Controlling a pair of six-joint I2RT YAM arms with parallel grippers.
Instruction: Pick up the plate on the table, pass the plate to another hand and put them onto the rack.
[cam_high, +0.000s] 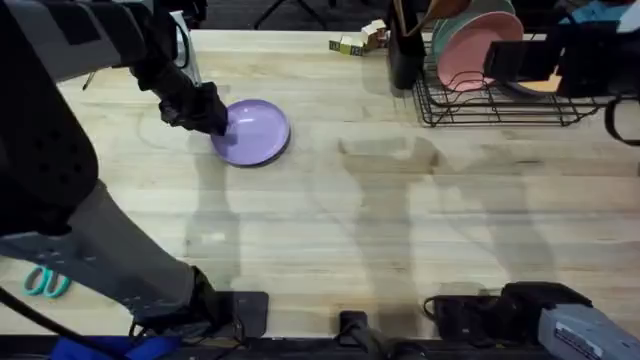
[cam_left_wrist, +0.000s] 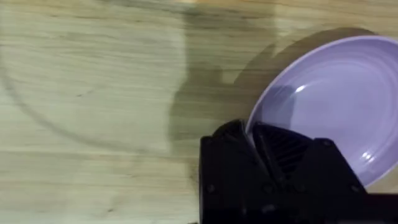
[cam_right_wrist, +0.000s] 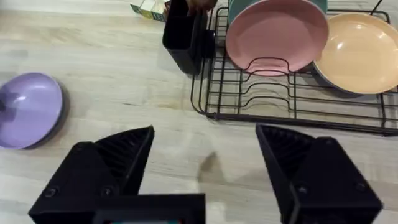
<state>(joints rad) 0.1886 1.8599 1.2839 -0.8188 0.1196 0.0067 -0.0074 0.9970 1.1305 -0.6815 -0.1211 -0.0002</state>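
The left claw (cam_high: 212, 120) sits at the upper left of the overhead frame, and we see it clenched on the left rim of the plate (cam_high: 254, 131); in the left wrist view its fingers (cam_left_wrist: 273, 146) pinch the lavender edge. The plate rests on the desk (cam_high: 400, 220), a pale planked top with soft shadows across it. The right claw (cam_right_wrist: 205, 155) hangs released, jaws wide apart, above bare wood. The rack (cam_high: 500, 105) stands at the upper right, holding a pink plate (cam_right_wrist: 277, 34) and an orange plate (cam_right_wrist: 364, 53) upright. A black holder (cam_right_wrist: 183, 34) stands just beside the rack's left end. Teal scissors (cam_high: 45, 283) lie at the lower left. The rack's right end is hidden behind the right arm in the overhead frame.
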